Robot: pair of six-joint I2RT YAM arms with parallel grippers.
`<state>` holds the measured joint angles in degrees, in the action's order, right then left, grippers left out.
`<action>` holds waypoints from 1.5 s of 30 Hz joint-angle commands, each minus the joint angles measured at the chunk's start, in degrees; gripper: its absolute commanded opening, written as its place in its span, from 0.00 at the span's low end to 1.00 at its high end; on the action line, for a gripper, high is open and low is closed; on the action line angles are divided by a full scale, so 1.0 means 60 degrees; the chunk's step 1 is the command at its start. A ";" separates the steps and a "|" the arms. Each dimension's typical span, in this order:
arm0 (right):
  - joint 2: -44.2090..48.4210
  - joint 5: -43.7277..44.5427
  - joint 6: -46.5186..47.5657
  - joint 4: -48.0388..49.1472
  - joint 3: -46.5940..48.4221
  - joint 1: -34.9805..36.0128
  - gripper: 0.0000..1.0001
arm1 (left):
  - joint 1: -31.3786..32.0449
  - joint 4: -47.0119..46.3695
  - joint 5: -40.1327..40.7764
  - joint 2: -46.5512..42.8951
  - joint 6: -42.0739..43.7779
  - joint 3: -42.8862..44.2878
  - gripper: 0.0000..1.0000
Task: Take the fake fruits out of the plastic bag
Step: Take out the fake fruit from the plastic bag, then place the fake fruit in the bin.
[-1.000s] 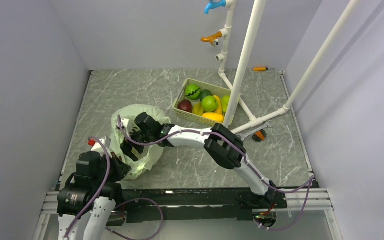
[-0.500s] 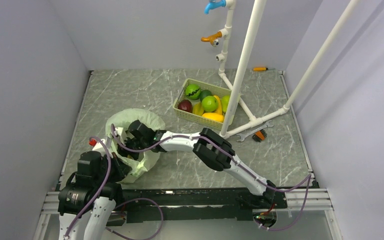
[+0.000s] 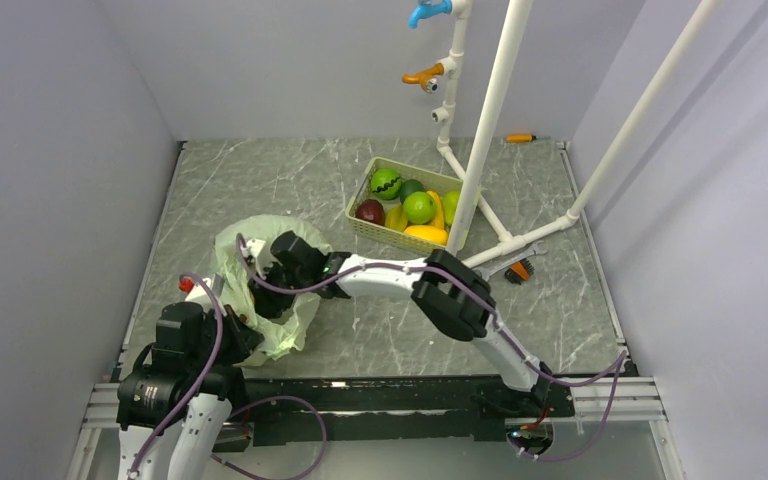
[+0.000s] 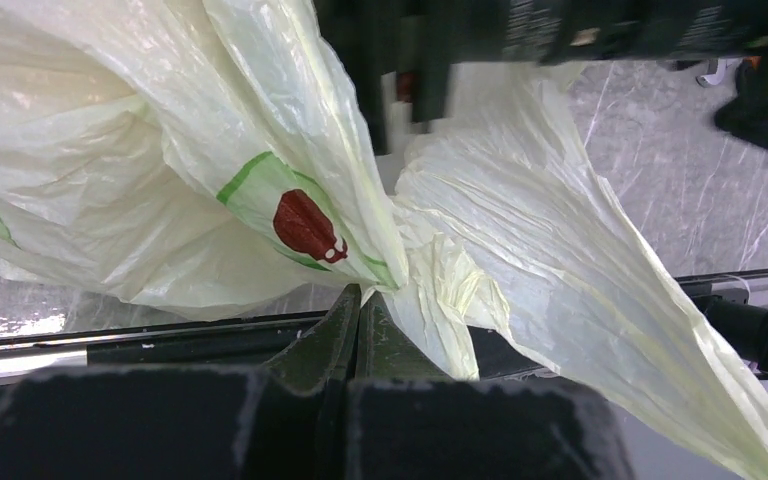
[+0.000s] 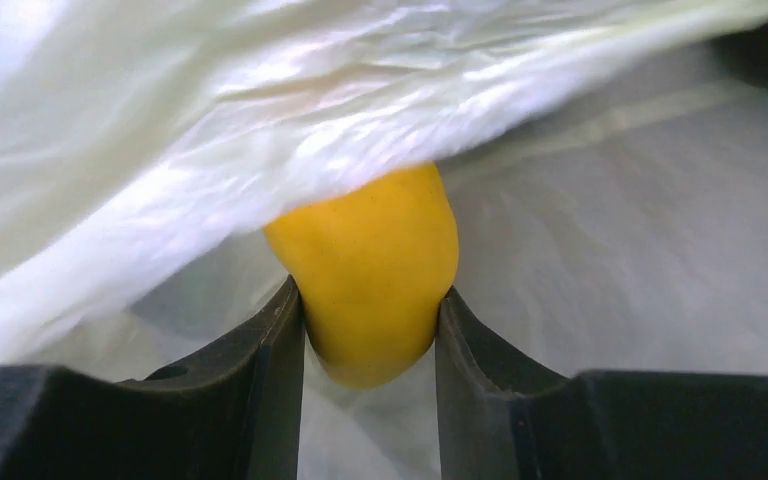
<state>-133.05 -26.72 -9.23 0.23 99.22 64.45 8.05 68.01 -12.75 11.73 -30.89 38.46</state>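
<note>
The plastic bag [image 3: 243, 240], pale green and crinkled, lies at the near left of the table. My left gripper [image 4: 362, 295] is shut on a bunched fold of the bag's [image 4: 160, 150] edge, pulling it taut. My right gripper [image 5: 370, 292] reaches into the bag's mouth [image 3: 265, 290]. Its two fingers press both sides of a yellow oblong fake fruit [image 5: 370, 265] under the bag film [image 5: 260, 120]. Other fake fruits lie in the beige tray [image 3: 357, 224]: a green zigzag ball [image 3: 385, 183], a bright green one [image 3: 419, 207], a maroon one [image 3: 370, 211] and a yellow one [image 3: 426, 234].
A white pipe frame [image 3: 487, 110] stands just right of the tray, with a blue tap [image 3: 428, 12] and an orange tap [image 3: 425, 75] on it. An orange-and-black tool [image 3: 518, 268] lies by the frame's foot. An orange marker [image 3: 520, 137] lies at the back wall.
My right gripper's jaws have closed from wide open onto the yellow fruit inside the bag. The arm pushed left into the bag, then came back slightly right. The left gripper kept its hold.
</note>
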 commanded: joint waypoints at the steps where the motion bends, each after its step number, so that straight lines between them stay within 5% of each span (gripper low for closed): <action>1: 0.1910 0.0628 0.0146 0.0305 -0.0803 -0.0407 0.00 | -0.0046 -0.0231 0.0112 -0.0109 -0.0043 0.0060 0.00; 19: 0.4688 0.0774 0.0222 0.0006 -0.2777 -0.0692 0.00 | -0.0039 -0.0056 0.0500 -0.0021 -0.0052 0.0164 0.00; 34: 0.8452 0.6077 0.1254 0.0601 -0.5632 -0.1213 0.00 | -0.0039 -0.0120 0.0794 -0.0241 -0.0063 0.0405 0.00; 39: 0.7844 0.7702 0.0256 0.0061 -0.4947 -0.2324 0.00 | -0.0043 -0.0148 0.0442 -0.0089 -0.0012 0.0241 0.00; 45: 0.4833 0.9303 -0.0962 -0.2797 -0.1877 -0.3608 0.00 | -0.0038 -0.0118 0.0052 0.0034 -0.0008 0.0056 0.00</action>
<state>-94.28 19.20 -9.39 -6.00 77.69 46.24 8.05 68.36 -9.96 10.76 -30.94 39.13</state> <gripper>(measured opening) 0.455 0.009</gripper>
